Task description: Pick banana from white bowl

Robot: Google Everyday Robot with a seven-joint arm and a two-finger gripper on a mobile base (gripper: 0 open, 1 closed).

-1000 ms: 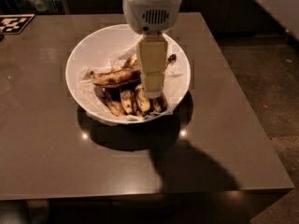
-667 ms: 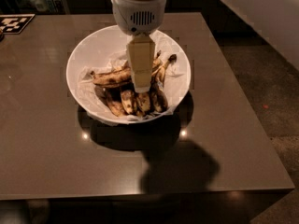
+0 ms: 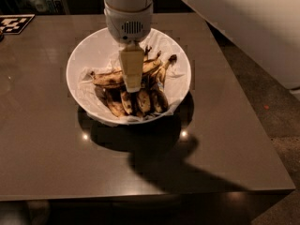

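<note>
The white bowl [image 3: 89, 55] stands on the brown table, left of centre, with a crinkled white liner inside. The long yellow-brown banana [image 3: 108, 79] lies across the bowl from left to upper right, partly hidden behind my gripper. Several shorter brown-spotted bananas [image 3: 143, 101] are bunched at the bowl's front. My gripper [image 3: 132, 81] hangs straight down from the white wrist over the middle of the bowl, its tip at the long banana's middle.
The brown table [image 3: 47, 153] has its right edge partly hidden behind my white arm. A black-and-white marker tag [image 3: 15, 23] lies at the far left corner. The arm's shadow falls on the table in front of the bowl.
My gripper has moved left across the bowl, from over the right side of the bananas to the middle of the long banana.
</note>
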